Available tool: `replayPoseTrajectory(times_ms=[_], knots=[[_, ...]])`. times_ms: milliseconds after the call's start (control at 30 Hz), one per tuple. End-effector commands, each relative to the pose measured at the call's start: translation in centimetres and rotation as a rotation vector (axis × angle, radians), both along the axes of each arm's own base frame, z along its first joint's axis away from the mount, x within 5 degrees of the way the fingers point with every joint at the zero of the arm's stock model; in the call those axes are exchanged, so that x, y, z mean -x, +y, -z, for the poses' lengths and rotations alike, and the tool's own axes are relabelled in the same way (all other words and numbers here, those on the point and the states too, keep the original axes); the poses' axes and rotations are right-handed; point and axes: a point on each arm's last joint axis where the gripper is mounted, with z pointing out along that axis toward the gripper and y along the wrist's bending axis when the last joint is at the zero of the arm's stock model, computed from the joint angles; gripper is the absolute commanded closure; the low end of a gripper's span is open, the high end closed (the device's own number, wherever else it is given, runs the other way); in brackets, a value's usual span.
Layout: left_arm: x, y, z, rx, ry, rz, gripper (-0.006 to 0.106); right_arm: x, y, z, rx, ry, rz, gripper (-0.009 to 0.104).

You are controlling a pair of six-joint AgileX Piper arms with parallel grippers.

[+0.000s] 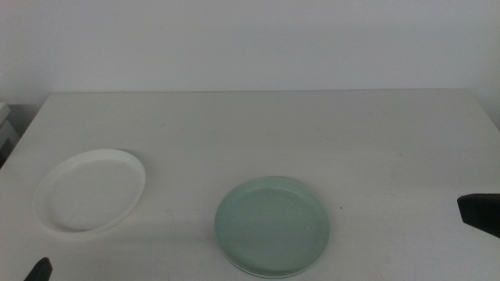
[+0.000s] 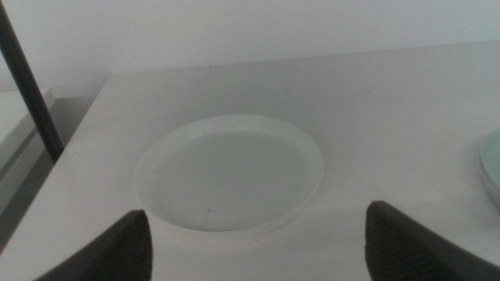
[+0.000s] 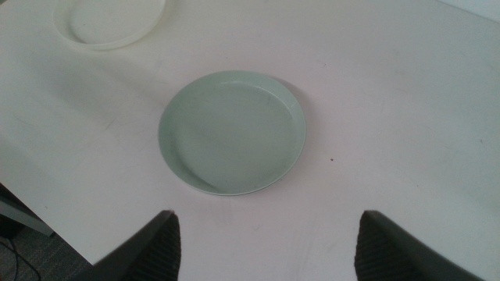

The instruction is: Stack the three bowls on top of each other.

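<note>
A white bowl (image 1: 90, 191) lies on the table's left side. A pale mint green bowl (image 1: 272, 226) lies near the front middle. A paler rim (image 1: 269, 274) shows under its near edge, as of a dish beneath it. No grey bowl shows on its own. My left gripper (image 2: 256, 215) is open, low at the table's front left, with the white bowl (image 2: 226, 176) just ahead of its jaws. My right gripper (image 3: 267, 217) is open, raised at the right, looking down on the green bowl (image 3: 233, 133). Both grippers are empty.
The white table (image 1: 312, 133) runs back to a pale wall. A dark upright pole (image 2: 27, 78) stands off the table's left edge. The left gripper's tip (image 1: 39, 270) and the right gripper's tip (image 1: 478, 212) show at the middle view's borders.
</note>
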Motion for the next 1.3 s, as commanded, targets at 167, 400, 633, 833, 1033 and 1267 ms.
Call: replayPoseTrajectory(times_ms=[167, 400, 633, 833, 1033, 1267], knots=[[0.0, 0.4, -3.2, 0.037, -0.130, -0.072, -0.004, -0.2, 0.0, -1.1, -0.032, -0.071, 0.007, 0.039], [-2.2, 0.8, -10.2, 0.085, -0.004, -0.136, -0.004, -0.2, 0.0, -1.1, -0.031, -0.072, 0.007, 0.039], [-6.1, 0.9, -16.2, 0.121, 0.249, -0.145, -0.004, -0.2, 0.0, -1.1, -0.032, -0.071, 0.007, 0.039], [-8.7, 0.7, -17.3, 0.156, 0.450, -0.135, -0.004, -0.2, 0.0, -1.1, -0.032, -0.071, 0.007, 0.039], [-10.9, 0.8, -16.1, 0.166, 0.516, -0.142, -0.004, -0.2, 0.0, -1.1, -0.032, -0.071, 0.007, 0.039], [-13.9, 1.3, -15.9, 0.207, 0.543, -0.181, -0.004, -0.2, 0.0, -1.1, -0.032, -0.071, 0.007, 0.039]])
